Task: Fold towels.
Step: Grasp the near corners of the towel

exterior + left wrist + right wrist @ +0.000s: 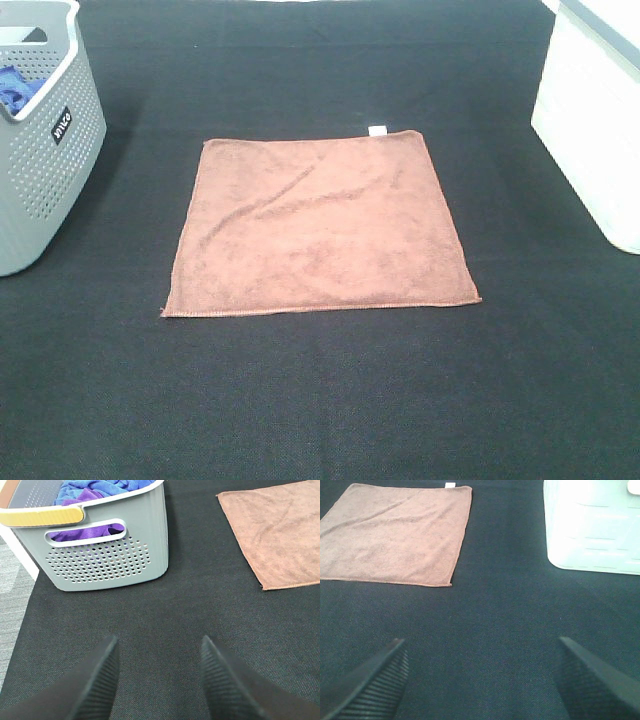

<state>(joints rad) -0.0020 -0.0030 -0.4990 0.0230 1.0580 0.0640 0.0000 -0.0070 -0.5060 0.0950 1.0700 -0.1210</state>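
Plainly, the reddish-brown towel [320, 225] lies spread flat and unfolded at the centre of the black worktop [320, 400], with shallow creases across its far half. From the high camera its small white tag [377, 131] sits on the far edge, near the one o'clock corner. A perforated grey basket [45, 170] stands well apart at about ten o'clock from the towel, and a white bin [590, 130] stands at about two o'clock. That view gives only a glimpse of a blue cloth [15, 90] inside the basket, and neither end effector appears in it.

The left wrist camera shows the left end effector [159, 642] with its dark ribbed fingers [100, 680] moderately apart and holding nothing, over bare worktop between the basket and one towel corner. Only this view shows a purple cloth [85, 531] through the basket's handle slot and a yellow grip [40, 516] on its rim.

The right wrist camera shows the right end effector [481, 641] spread wide and empty, with the towel and the bin both beyond it.
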